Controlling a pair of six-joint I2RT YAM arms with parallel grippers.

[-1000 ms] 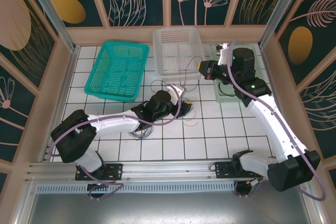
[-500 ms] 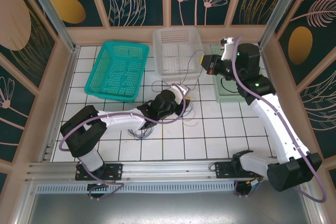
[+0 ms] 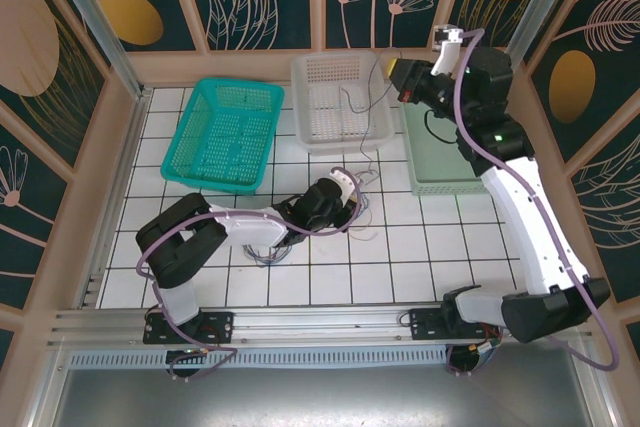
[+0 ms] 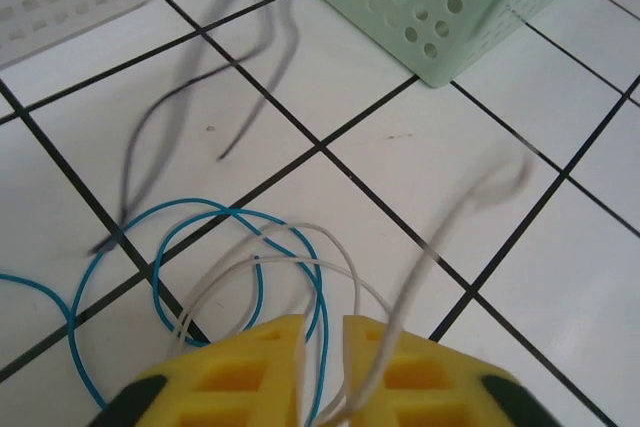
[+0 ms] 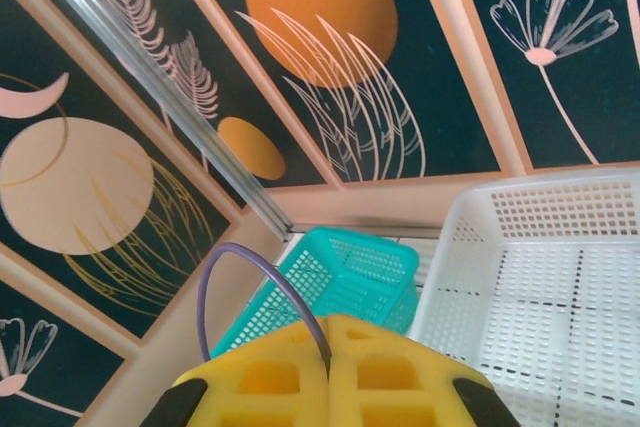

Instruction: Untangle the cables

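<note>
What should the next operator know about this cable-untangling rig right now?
Right gripper: shut on a dark cable, raised high beside the white basket.
Left gripper: low at the pile, jaws barely apart around a pale cable; grip unclear.
Cables: blue cable and the pale one lie looped together on the tiles.
Done: dark cable partly pulled up.
Left: free it fully, then separate blue from pale.

Overhead, two close wrist views; white basket (image 3: 315, 112) shared
</note>
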